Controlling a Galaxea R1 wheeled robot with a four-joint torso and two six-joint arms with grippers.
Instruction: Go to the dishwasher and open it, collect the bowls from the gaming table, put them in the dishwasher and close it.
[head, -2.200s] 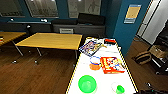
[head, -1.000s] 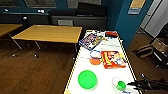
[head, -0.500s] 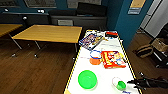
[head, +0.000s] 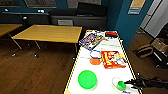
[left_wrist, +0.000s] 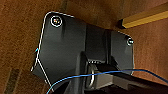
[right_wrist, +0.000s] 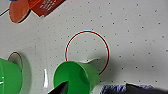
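Note:
The gaming table (head: 75, 65) has a white top and a yellow-and-black striped edge. On it stand a wide bright green bowl (head: 87, 79), an orange bowl (head: 95, 60) and a small green bowl (head: 121, 85). My right gripper (head: 129, 82) reaches in from the right and is level with the small green bowl. In the right wrist view this bowl (right_wrist: 75, 76) sits by a red circle, and the open gripper (right_wrist: 100, 89) has one dark fingertip (right_wrist: 60, 88) over its rim. The wide green bowl (right_wrist: 8, 76) and orange bowl (right_wrist: 18, 10) lie beyond. The dishwasher is out of view.
Two flat board-game boxes (head: 91, 40) (head: 113, 59) and a red-and-black item (head: 111, 33) lie on the far half of the table. A yellow-wood table (head: 50, 33) stands to the left over dark wood floor. Bags and boxes (head: 146, 51) sit on the floor at the right.
Since the earliest frame the camera has shifted and my right arm has come in from the right to the small green bowl. Over the last second it has moved left.

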